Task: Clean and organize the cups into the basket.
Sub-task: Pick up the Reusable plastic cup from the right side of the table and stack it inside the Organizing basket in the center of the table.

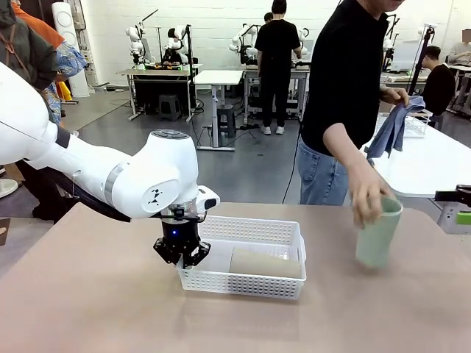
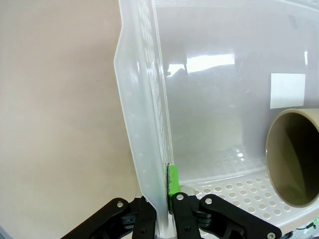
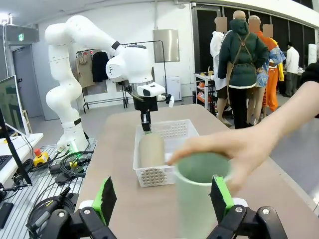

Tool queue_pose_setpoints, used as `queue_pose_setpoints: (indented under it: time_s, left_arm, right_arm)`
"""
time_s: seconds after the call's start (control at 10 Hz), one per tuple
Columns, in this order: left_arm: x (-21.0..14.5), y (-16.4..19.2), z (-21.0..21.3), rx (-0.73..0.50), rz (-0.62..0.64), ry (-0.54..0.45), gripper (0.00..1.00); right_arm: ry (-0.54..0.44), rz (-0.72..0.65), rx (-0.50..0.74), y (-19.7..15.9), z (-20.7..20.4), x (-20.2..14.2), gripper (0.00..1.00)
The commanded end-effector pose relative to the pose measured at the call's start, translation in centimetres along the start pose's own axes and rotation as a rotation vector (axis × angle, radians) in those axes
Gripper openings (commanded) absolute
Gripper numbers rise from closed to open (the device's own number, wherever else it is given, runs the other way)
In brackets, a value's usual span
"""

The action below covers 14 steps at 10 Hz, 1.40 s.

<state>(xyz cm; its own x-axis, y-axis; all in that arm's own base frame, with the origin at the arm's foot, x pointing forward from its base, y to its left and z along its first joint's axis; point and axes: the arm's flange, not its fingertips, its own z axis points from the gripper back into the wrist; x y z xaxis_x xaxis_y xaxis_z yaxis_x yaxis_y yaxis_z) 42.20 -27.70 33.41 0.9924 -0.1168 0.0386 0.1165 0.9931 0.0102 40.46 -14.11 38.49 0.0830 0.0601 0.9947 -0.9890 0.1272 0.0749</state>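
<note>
Your left fingers (image 2: 173, 180) pinch the basket (image 1: 243, 283) by its thin, likely flexible nine-o'clock wall, a tan cup (image 1: 265, 262) lying inside, while your right fingers (image 3: 106, 199) stand spread toward the mint cup (image 1: 377, 243) at three o'clock under a hand (image 1: 368, 198), probably light and slick, so grip it mid-body.

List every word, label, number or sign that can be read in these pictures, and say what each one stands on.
Nothing can be read as words or numbers.
On the basket: a white sticker, blank from here.
On the left arm: a small black mark, a logo shape without legible letters.
High on the far wall: a green sign, too small to read.
</note>
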Motion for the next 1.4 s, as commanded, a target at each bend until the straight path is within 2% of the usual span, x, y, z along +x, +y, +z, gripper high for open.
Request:
queue_pose_setpoints:
  time_s: [0.0,1.1,1.2,1.3]
  left_arm:
    - [-0.4,-0.1,-0.4,0.007,0.0,0.005,0.0]
    - [-0.4,-0.1,-0.4,0.007,0.0,0.005,0.0]
    - [-0.4,-0.1,-0.4,0.007,0.0,0.005,0.0]
    - [-0.4,-0.1,-0.4,0.007,0.0,0.005,0.0]
  right_arm:
    - [0.016,0.011,-0.003,0.0,0.1,-0.2,1.0]
    - [0.0,0.0,-0.004,0.0,0.1,0.0,1.0]
    - [0.024,-0.029,0.019,-0.6,-0.6,-0.9,1.0]
    - [0.01,-0.021,-0.01,-2.0,-1.2,-1.3,1.0]
